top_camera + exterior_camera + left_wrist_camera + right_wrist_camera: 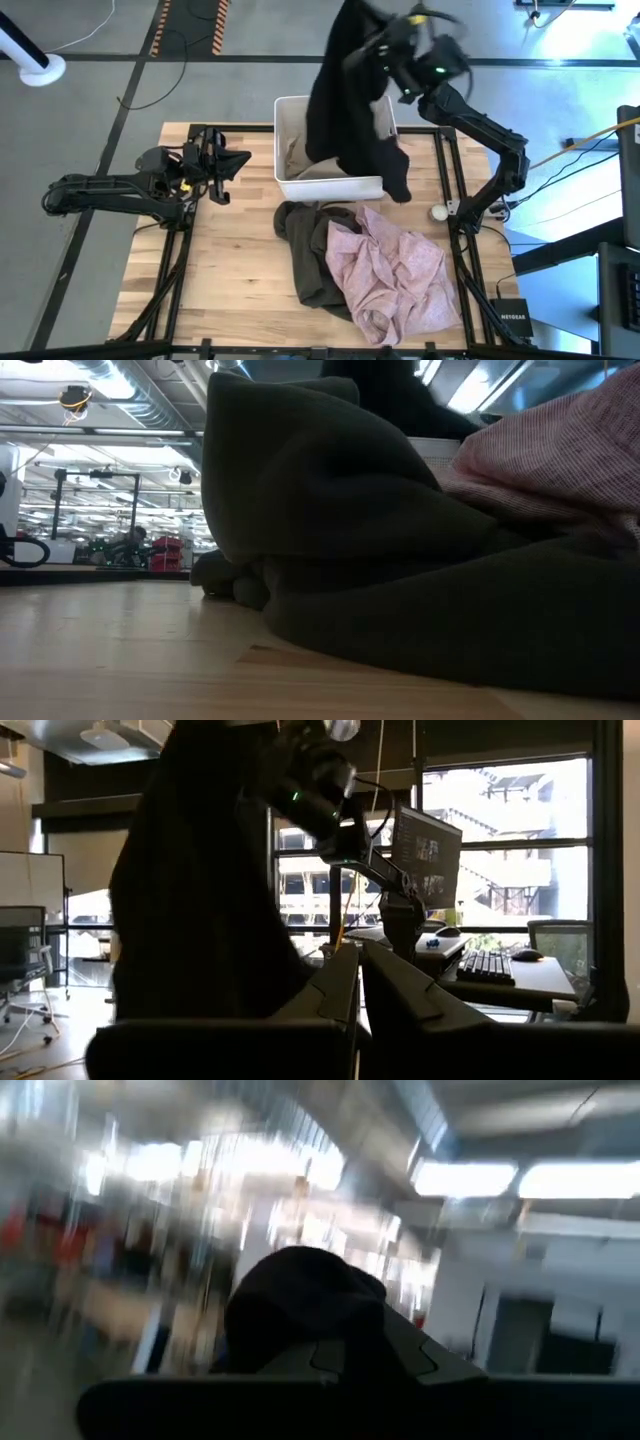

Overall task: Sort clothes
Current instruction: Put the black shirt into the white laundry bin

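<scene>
Right gripper point(372, 45), clamped on black garment point(350, 100), holds it above white bin point(285, 140). Left gripper point(235, 160), fingers narrowly closed, waits at table's left.

A white bin point(372, 186) sits on the wooden table point(230, 270) near its far edge.

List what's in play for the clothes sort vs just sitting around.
In play: black garment hanging from right gripper over the white bin; beige-tan garment in the bin; olive-brown garment and pink garment on the table.
Lying about: small white object at the table's right edge; left gripper idle at left.
</scene>
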`<action>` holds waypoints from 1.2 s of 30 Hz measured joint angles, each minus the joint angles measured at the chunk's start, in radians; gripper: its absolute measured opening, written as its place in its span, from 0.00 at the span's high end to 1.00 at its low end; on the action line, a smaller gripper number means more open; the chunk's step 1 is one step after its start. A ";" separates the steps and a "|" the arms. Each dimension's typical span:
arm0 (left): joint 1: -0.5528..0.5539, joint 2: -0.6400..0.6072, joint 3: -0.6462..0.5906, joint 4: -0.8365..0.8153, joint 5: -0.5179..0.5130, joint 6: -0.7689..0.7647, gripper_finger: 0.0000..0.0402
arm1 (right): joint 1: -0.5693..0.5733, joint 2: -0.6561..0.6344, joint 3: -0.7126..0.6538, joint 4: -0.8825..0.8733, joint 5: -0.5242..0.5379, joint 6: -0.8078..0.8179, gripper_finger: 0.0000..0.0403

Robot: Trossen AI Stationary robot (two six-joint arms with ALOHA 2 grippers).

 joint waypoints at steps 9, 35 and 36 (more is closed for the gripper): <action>0.000 0.000 0.000 -0.008 0.000 -0.013 0.96 | -0.024 0.006 -0.030 -0.667 0.073 0.074 0.93; 0.000 0.000 0.000 -0.031 0.000 -0.020 0.96 | 0.191 -0.077 -0.011 -1.681 -0.136 0.561 0.44; 0.000 0.000 0.000 -0.031 0.000 -0.020 0.96 | 0.229 -0.082 -0.011 -1.708 -0.131 0.590 0.44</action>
